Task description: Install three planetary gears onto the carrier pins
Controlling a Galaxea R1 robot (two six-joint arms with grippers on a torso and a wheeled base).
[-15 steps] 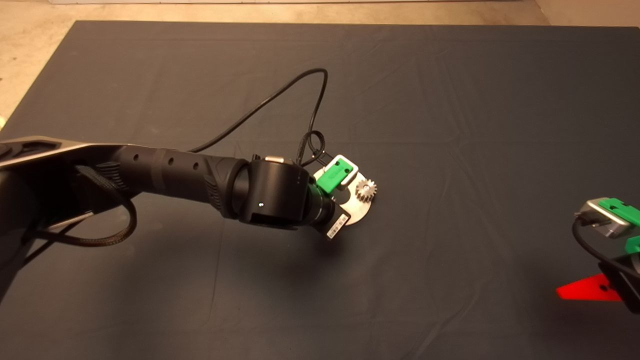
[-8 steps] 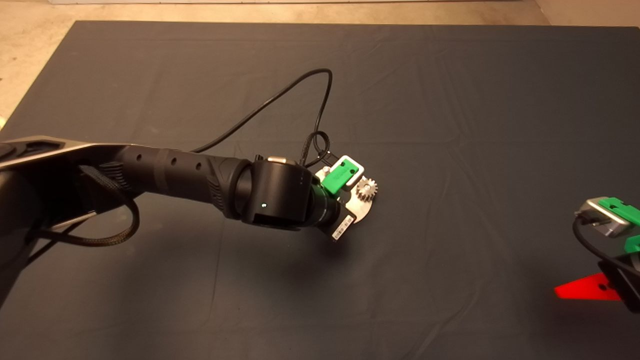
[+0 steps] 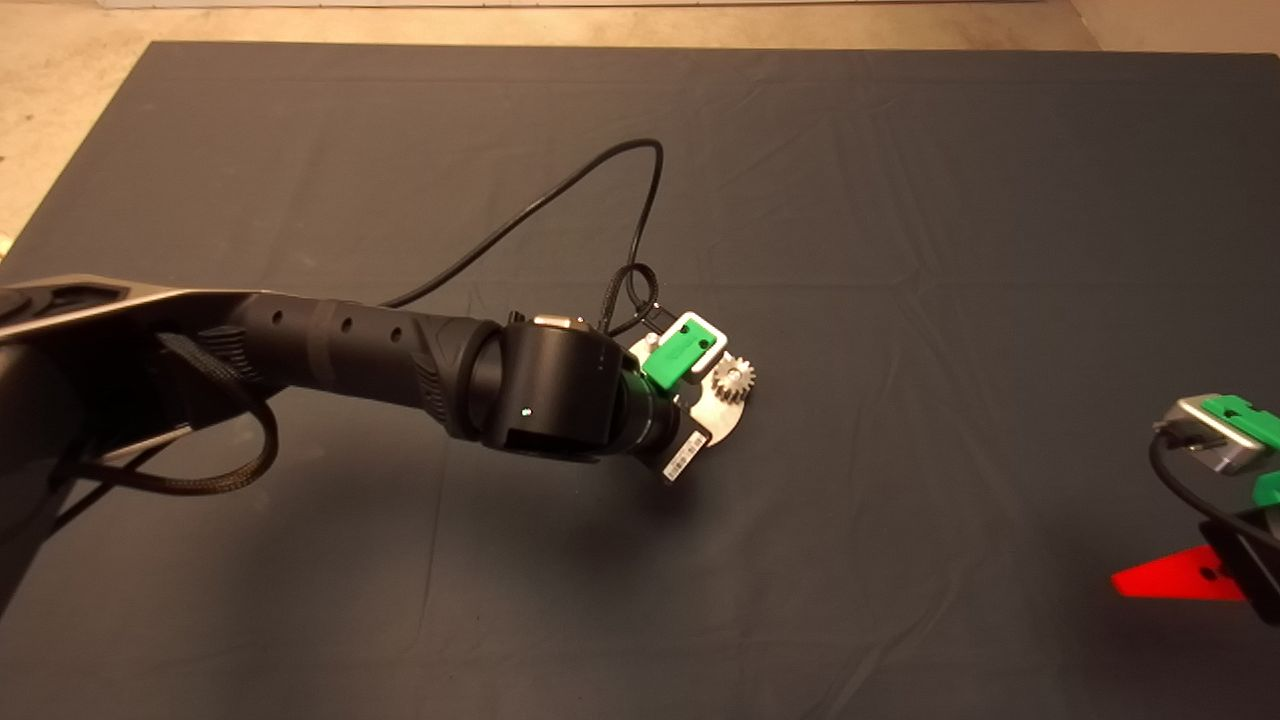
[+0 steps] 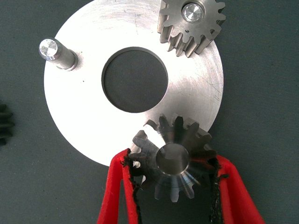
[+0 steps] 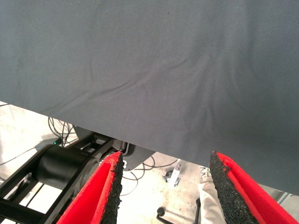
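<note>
In the left wrist view the silver disc (image 4: 81,116) lies flat on the mat. One planetary gear (image 4: 191,23) sits on a carrier pin at the disc's rim. A second carrier pin (image 4: 53,50) stands bare. My left gripper (image 4: 172,163) is shut on another gear (image 4: 177,133) at the disc's edge, and a round metal face shows in its bore. The edge of a third gear (image 4: 3,126) lies on the mat beside the disc. From above, the left wrist covers most of the disc (image 3: 722,412), leaving the mounted gear (image 3: 735,378) visible.
My right gripper (image 5: 166,163) waits open at the mat's right front edge, over the mat's border, with floor, cables and a stand beyond it. The left arm's black cable (image 3: 560,200) loops over the dark mat (image 3: 900,250) behind the disc.
The left wrist has shifted slightly right over the disc, covering more of it. The mounted gear and the right arm have stayed put.
</note>
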